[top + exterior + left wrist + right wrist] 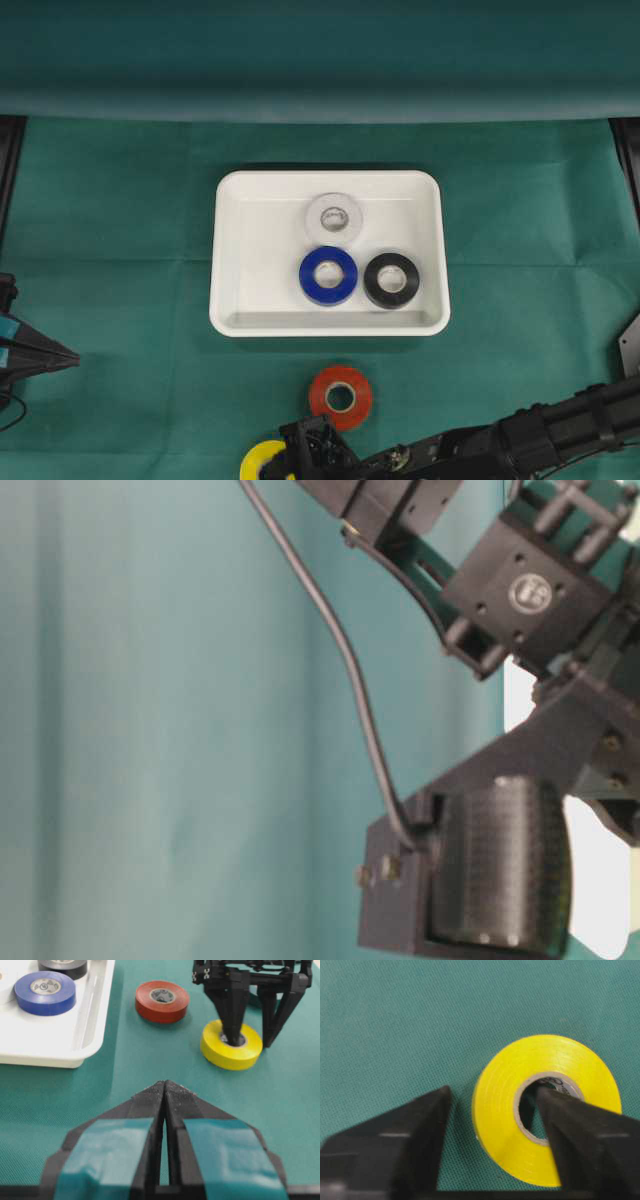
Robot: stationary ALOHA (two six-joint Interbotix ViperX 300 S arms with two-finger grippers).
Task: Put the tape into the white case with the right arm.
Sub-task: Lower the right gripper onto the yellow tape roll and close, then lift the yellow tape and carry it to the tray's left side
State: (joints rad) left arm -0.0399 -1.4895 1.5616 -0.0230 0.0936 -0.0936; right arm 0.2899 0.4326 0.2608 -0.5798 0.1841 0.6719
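Observation:
A yellow tape roll (262, 458) lies flat on the green cloth at the front, below the white case (228, 300). My right gripper (493, 1092) is open and straddles the roll's wall (500, 1115). One finger stands in the core hole and the other stands outside, a little apart from the roll. The left wrist view shows the same: the right gripper (250, 1037) down over the yellow roll (220, 1052). My left gripper (165, 1085), with teal strips, is shut and empty at the far left (70, 357).
The case holds a blue roll (308, 275), a black roll (372, 280) and a whitish roll (315, 216). A red roll (320, 395) lies on the cloth between the case and the yellow roll. The right arm's parts (500, 860) fill the table-level view.

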